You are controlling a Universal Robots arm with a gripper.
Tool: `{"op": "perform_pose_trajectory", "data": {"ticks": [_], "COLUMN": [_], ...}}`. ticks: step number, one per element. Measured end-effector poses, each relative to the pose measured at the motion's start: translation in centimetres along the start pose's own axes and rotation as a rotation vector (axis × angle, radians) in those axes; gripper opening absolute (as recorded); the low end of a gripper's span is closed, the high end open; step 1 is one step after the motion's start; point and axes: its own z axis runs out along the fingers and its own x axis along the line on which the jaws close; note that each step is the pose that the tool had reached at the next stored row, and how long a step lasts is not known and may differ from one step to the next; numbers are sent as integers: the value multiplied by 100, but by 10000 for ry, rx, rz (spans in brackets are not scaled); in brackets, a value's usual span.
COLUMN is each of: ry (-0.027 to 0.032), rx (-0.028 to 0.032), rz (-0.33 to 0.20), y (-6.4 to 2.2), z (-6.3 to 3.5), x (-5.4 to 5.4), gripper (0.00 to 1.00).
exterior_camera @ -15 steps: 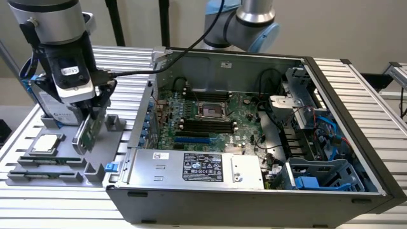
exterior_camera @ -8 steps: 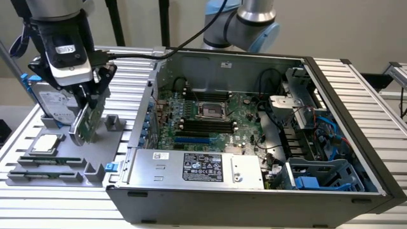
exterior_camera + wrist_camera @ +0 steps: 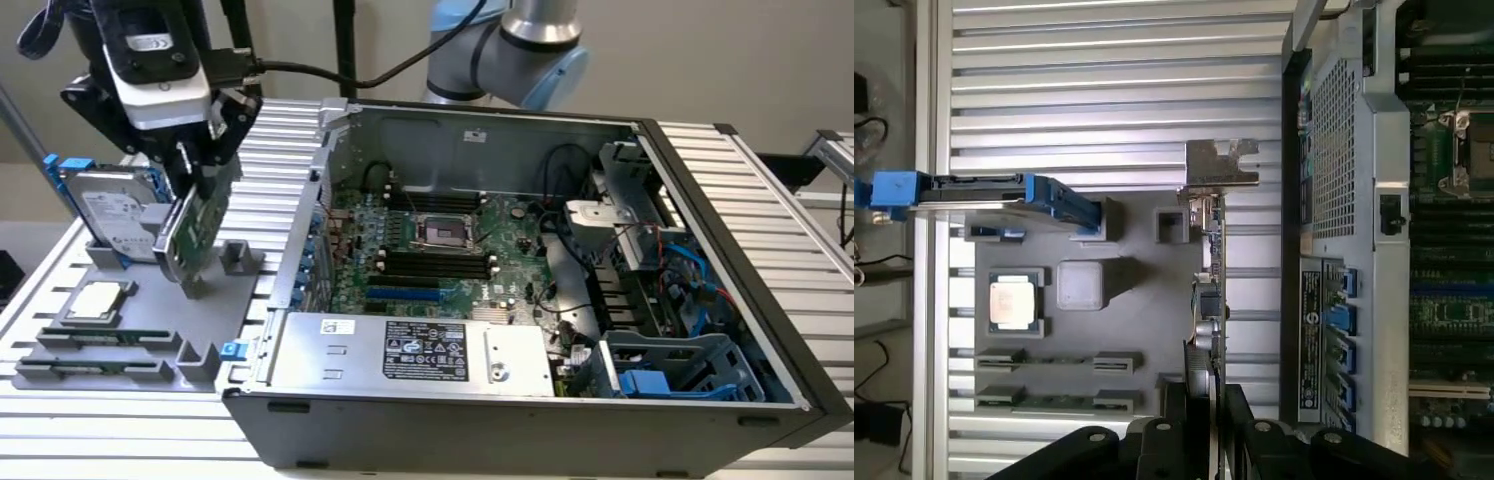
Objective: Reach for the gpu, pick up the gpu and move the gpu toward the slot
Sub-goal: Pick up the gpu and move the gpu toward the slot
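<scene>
Green gpu [image 3: 191,222] clamped edge-on in our gripper [image 3: 200,170], upper left of exterior frame, just above grey holder tray [image 3: 127,330]. Pickup looks done; we judge travel to computer case [image 3: 534,420] remains.

Arm [image 3: 514,45] bent over; tool [image 3: 200,170] pointing down, fingers clamped.

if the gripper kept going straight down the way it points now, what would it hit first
Probably the grey parts tray: the gripper points down at the gpu's top edge and looks to be closed around it already. Directly below the card is the grey parts tray. Depth is hard to judge.
</scene>
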Motion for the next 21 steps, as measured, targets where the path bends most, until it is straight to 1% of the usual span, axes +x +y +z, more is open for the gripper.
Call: {"op": "perform_pose_trajectory", "data": {"ticks": [7,10,12,14,17,18,21], "ry": [38,63,78,91,102,103,102], "rx": [-51,-59,-62,-65,-68,-76,-126], "rz": [-7,-7,-8,-7,-7,-7,-12], "y": [-2,-4,-3,0,2,3,5], "z": [-338,-483,-557,-594,-613,-617,-626], "x": [-293,-419,-506,-594,-730,-775,-911], "gripper": [26,26,26,26,26,26,26]}}
